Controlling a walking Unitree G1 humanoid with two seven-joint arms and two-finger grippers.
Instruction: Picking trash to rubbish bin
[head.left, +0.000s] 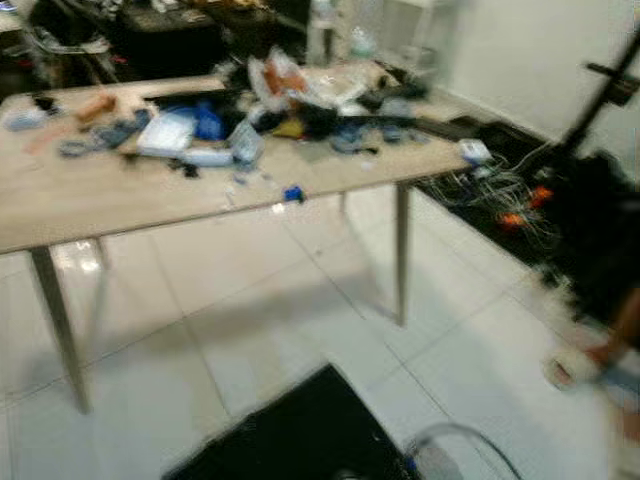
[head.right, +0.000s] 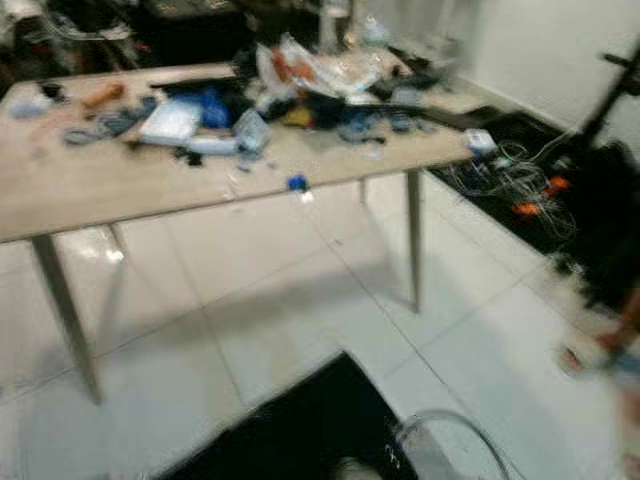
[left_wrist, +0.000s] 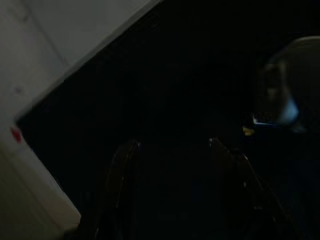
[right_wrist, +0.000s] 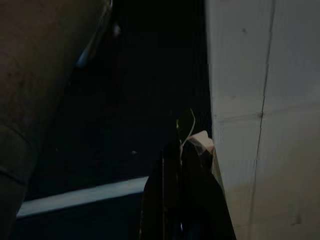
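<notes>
**Carrying a scrap beside the bin**

Standing beyond the flat black surface (head.left: 300, 435), across the white tiled floor (head.left: 250, 300): a long wooden bench (head.left: 90, 195), blurred, bearing a heap of wrappers, cables and blue oddments along its far edge. Lying right of the black surface, by the wall: a tangle of wires (head.left: 505, 195).

Hanging low beside the black surface's edge, with dark surface on one side and pale tile on the other: the right gripper (right_wrist: 182, 150), fingers pressed narrowly together and pinching a small pale scrap (right_wrist: 202, 141) at their tips.

Hovering over the flat black surface: the left gripper (left_wrist: 170, 150), fingers (left_wrist: 122, 160) spread wide and holding nothing.

Looking crumpled and papery, with a thin strand curling up from it: the scrap, too small and dim for telling its long axis.
</notes>
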